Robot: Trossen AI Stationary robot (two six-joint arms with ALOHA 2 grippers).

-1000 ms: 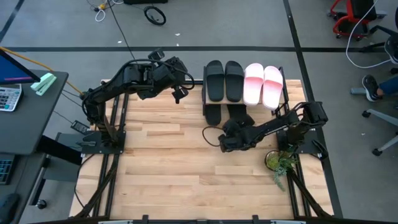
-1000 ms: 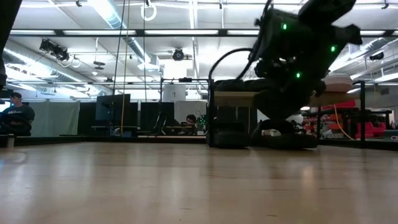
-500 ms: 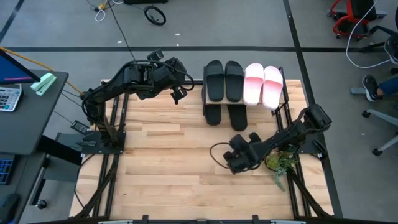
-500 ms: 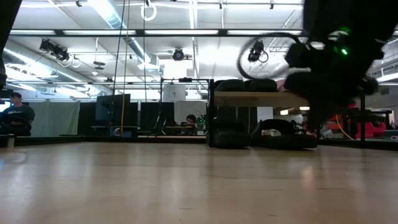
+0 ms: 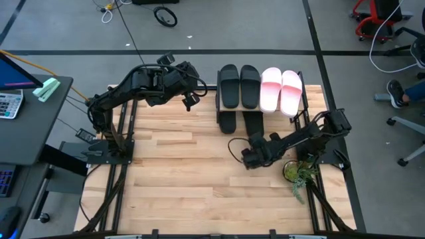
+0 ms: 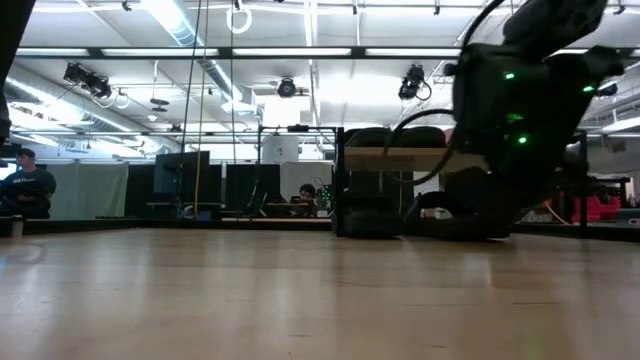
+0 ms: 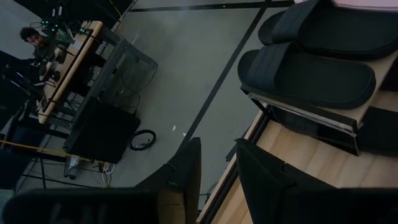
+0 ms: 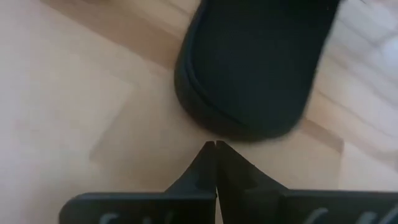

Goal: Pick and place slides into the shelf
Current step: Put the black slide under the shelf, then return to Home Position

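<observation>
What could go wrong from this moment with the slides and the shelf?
1. The right gripper is shut just short of the end of a black slide on the lower tier; moving forward, it may push it crooked.
2. That slide sticks out of the shelf, so the right arm could snag it.
3. The left gripper, open, waits beside the shelf; a swing may hit a post.

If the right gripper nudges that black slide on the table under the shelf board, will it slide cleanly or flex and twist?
The black slide looks thick-soled with a rounded edge, so it probably stays fairly stiff. It lies flat on the table under the shelf board, so tipping seems unlikely. The right gripper, fingers shut, points near its rounded end; an off-centre push may turn it.
</observation>
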